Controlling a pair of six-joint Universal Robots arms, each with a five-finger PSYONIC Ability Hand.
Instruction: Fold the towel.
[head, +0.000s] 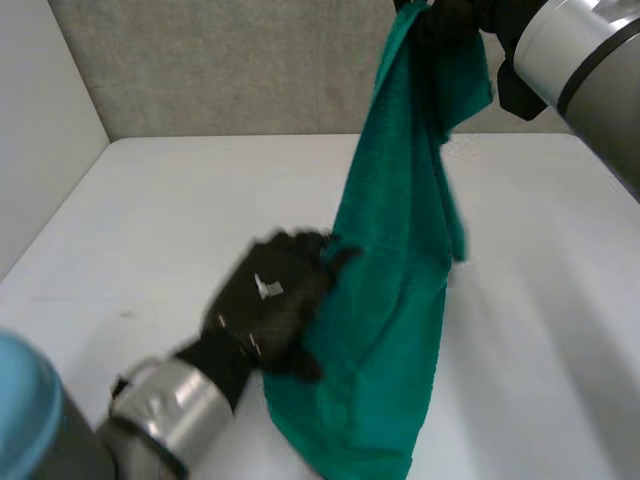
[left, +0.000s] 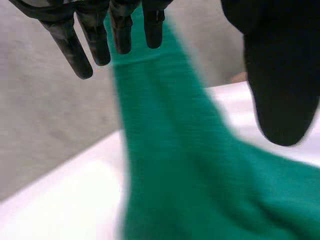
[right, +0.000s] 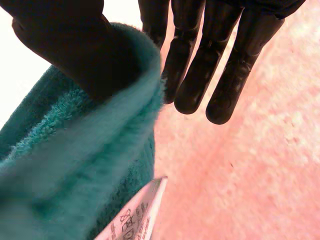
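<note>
R hand (right: 60, 45) pinches towel (head: 395, 300) top up high; L hand (head: 270, 295) open, spread round towel's middle.

Showed bright and even light in the head view, with the white table (head: 180, 200) pale and matt, and only a soft grey shadow on it just beside the hanging towel (head: 400, 260); could not tell where the light came from. Gave in the left wrist view a table washed almost to plain white, against which the left hand (left: 282, 75) stood as flat black with little detail. Had in the right wrist view the thumb of the right hand (right: 65, 45) in deep shade against the towel, and a faint sheen on the fingers (right: 222, 102).
</note>
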